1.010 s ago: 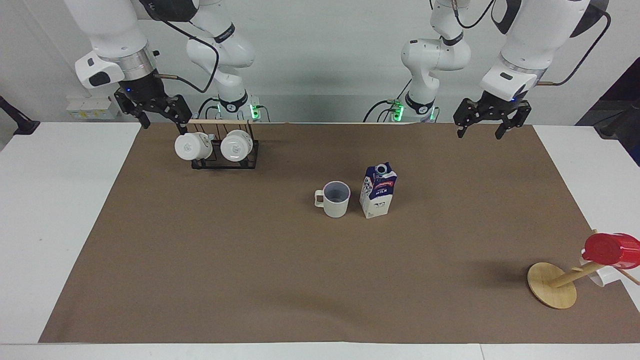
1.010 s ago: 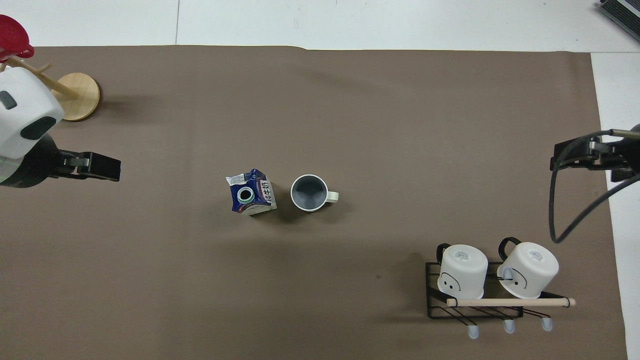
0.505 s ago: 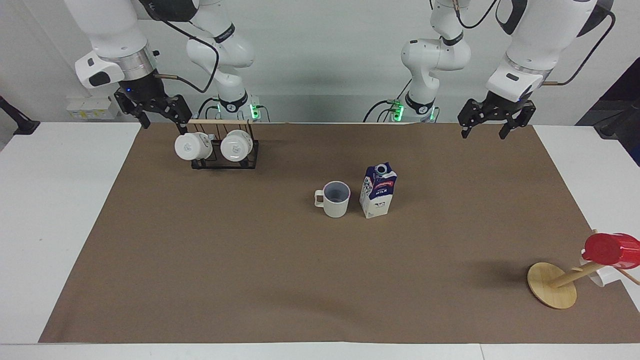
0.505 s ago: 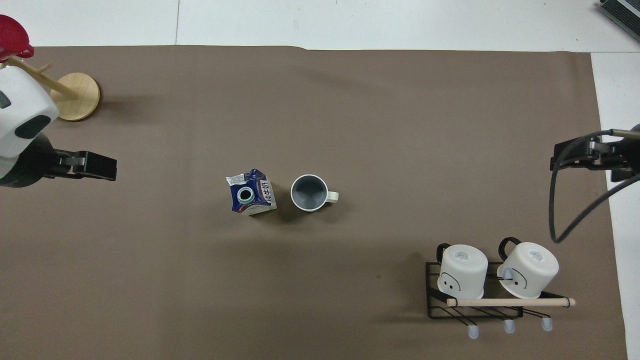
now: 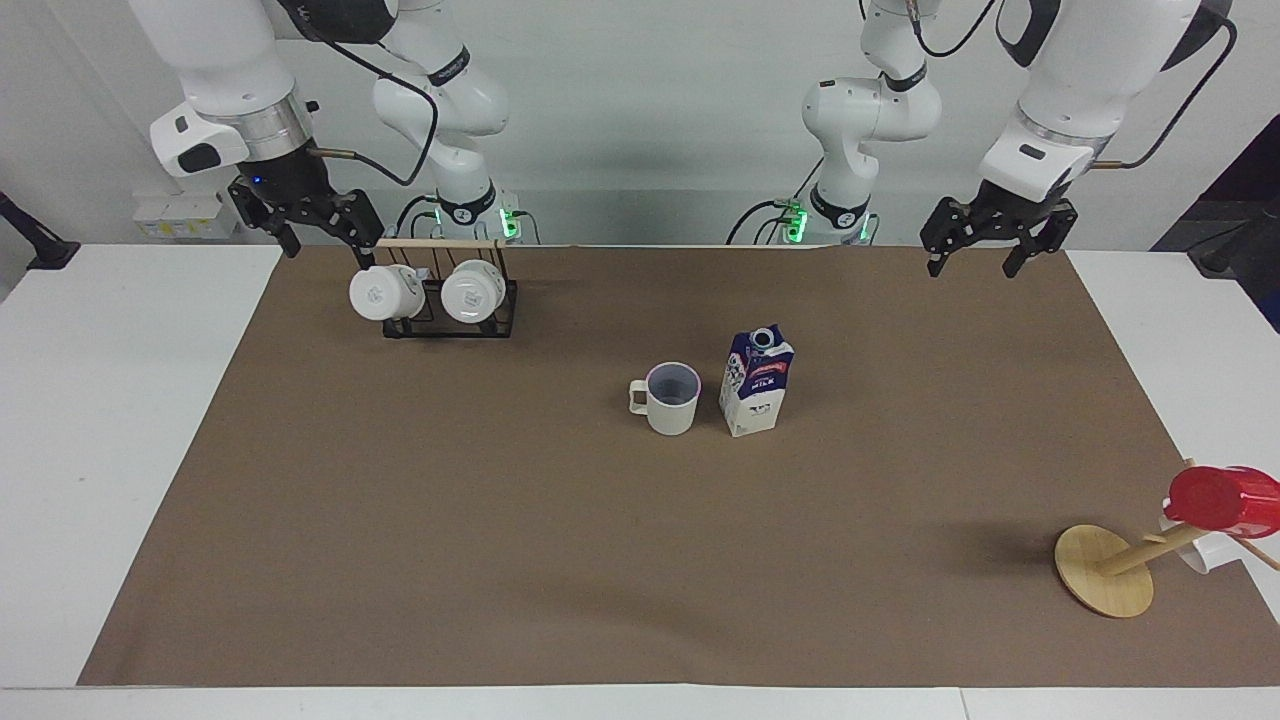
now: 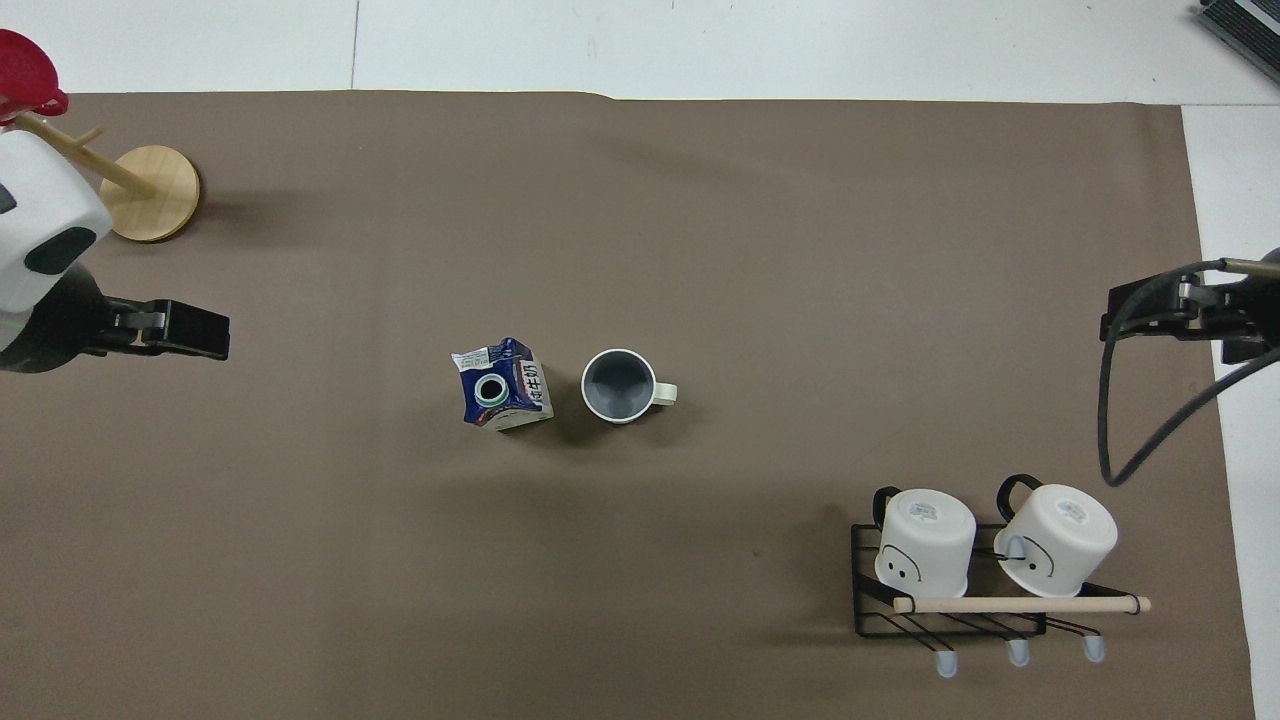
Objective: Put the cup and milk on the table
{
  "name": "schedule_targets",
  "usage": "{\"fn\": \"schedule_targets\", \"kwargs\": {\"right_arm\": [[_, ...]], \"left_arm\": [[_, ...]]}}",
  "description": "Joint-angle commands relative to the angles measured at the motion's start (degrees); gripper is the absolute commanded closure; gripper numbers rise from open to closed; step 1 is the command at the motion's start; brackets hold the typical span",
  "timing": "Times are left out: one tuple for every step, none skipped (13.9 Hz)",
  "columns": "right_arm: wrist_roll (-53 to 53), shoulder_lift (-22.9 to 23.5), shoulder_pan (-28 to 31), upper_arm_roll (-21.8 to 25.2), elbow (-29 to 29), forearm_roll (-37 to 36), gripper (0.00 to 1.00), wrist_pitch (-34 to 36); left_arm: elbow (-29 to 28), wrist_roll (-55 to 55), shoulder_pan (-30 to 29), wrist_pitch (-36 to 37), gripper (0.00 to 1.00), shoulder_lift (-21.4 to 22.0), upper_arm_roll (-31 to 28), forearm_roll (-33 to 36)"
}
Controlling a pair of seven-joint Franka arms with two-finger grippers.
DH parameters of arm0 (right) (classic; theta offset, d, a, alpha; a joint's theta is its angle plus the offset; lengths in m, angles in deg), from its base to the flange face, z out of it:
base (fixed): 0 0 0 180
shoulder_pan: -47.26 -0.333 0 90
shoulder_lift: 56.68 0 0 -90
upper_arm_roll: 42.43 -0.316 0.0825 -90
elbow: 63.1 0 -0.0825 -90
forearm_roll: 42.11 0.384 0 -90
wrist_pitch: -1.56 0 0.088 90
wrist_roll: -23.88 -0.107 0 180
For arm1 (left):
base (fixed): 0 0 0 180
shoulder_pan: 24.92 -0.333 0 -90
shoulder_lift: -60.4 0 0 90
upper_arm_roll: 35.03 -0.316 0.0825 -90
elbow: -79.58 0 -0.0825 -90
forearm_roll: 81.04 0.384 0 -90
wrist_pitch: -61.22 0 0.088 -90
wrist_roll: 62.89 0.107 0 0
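- Over the brown mat's edge nearest the robots, the right gripper (image 5: pixel 318 228) hung with its fingers spread and empty, high up and off to the side of the black wire rack (image 5: pixel 450 310) that held two glossy white mugs (image 5: pixel 385 292), and had not moved in the last second
- At the left arm's end of that same edge, the left gripper (image 5: pixel 990 240), fingers likewise released and empty, had drifted away toward the table's (image 5: pixel 120 420) side over the last second
- Mid-mat, the one beige cup (image 5: pixel 671 397) stood upright, handle toward the right arm's end, with the one milk carton (image 5: pixel 755 382) upright just beside it, a narrow gap between; neither had shifted
- With both standing free on the mat and both arms backing off or parked, the placing looked done
- Farthest from the robots, near the mat's corner at the left arm's end, one wooden mug tree (image 5: pixel 1110 570) stood upright with one red cup (image 5: pixel 1220 500) on a peg and something white, too hidden to name, beneath it
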Motion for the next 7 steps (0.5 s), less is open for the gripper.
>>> {"fn": "schedule_targets", "kwargs": {"right_arm": [[1.42, -1.02, 0.84, -0.42, -1.18, 0.12, 0.0, -0.9], [1.42, -1.02, 0.84, -0.42, -1.27, 0.12, 0.0, -0.9], [1.42, -1.02, 0.84, -0.42, -1.27, 0.12, 0.0, -0.9], [1.42, -1.02, 0.93, -0.42, -1.27, 0.12, 0.0, -0.9], [1.42, -1.02, 0.84, -0.42, -1.27, 0.12, 0.0, -0.9], [1.42, -1.02, 0.84, -0.42, -1.27, 0.12, 0.0, -0.9], [1.42, -1.02, 0.84, -0.42, -1.27, 0.12, 0.0, -0.9]], "left_arm": [[1.38, -0.01, -2.81, 1.31, 0.0, -0.33, 0.52, 0.48], [1.38, 0.08, -3.6, 1.31, 0.0, -0.33, 0.52, 0.48], [1.38, 0.42, -4.22, 1.48, 0.0, -0.25, 0.52, 0.66], [1.38, 0.69, -4.4, 1.57, 0.0, -0.16, 0.43, 0.75], [1.38, 1.21, -5.62, 1.66, 0.0, -0.16, 0.43, 0.83], [1.38, 3.13, -6.59, 1.66, 0.0, -0.16, 0.52, 0.83], [1.38, 5.41, -7.38, 1.66, 0.0, -0.16, 0.43, 0.57]]}}
